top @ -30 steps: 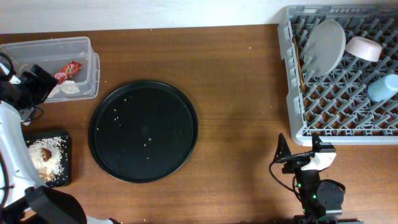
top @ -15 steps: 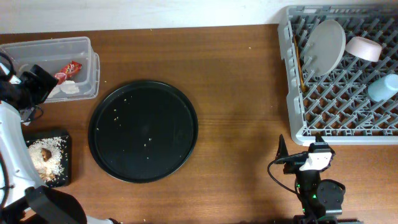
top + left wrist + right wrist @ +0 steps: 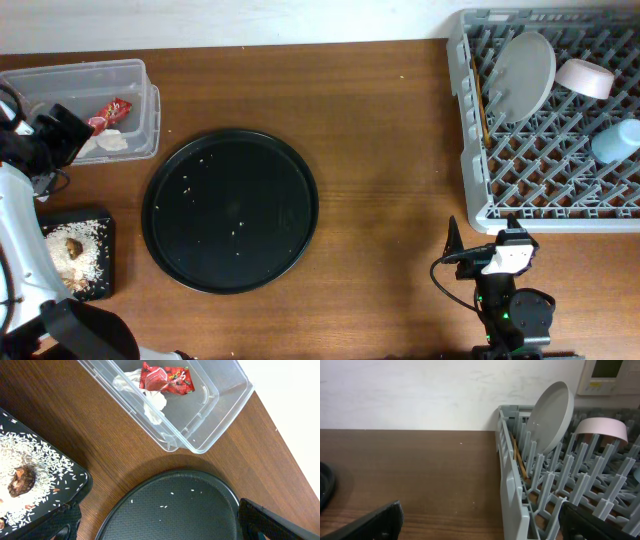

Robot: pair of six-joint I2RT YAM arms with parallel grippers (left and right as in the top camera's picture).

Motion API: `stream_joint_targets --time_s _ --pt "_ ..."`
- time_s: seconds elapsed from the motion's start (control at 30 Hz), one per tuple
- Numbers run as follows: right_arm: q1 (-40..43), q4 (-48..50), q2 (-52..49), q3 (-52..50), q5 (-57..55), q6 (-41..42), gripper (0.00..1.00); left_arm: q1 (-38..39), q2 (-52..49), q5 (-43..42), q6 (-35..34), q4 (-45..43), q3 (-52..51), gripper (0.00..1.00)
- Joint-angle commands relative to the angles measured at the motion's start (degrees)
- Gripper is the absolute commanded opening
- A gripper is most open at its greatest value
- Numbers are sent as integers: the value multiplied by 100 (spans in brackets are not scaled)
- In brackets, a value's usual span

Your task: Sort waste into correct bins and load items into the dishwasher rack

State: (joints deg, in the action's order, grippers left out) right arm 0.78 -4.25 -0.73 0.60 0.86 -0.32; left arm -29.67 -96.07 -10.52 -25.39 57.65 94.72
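The clear tub at the far left holds the red wrapper and white tissue; both show in the left wrist view. The flat black tray holds rice and a brown lump. The grey rack at the right holds the plate, bowl, blue cup and chopsticks. My left gripper is open and empty beside the tub. My right gripper is open and empty in front of the rack.
A large round black tray with a few rice grains lies between the bins and the rack. Bare wooden table runs between it and the rack. The rack's near wall stands just ahead of my right fingers.
My right gripper has turned slightly. The left arm and all objects have not moved.
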Motion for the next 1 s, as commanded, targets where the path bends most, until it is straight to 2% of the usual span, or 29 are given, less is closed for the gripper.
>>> stream_joint_targets --time_s 0.0,0.47,0.63,0.83,0.97 --pt "37 -42 52 -28 -96 -33 98 -11 -2 -17 -50 -9 4 99" --pt "37 -39 52 -28 -96 -33 98 -11 -2 -17 -50 -9 4 99" --pt "37 -39 52 -28 -96 -33 98 -11 0 935 -50 11 4 99" --pt "37 -39 52 -28 -96 -33 98 170 4 1176 -26 20 4 99" --pt "37 -39 52 -28 -96 -33 98 474 138 1335 -26 472 4 99"
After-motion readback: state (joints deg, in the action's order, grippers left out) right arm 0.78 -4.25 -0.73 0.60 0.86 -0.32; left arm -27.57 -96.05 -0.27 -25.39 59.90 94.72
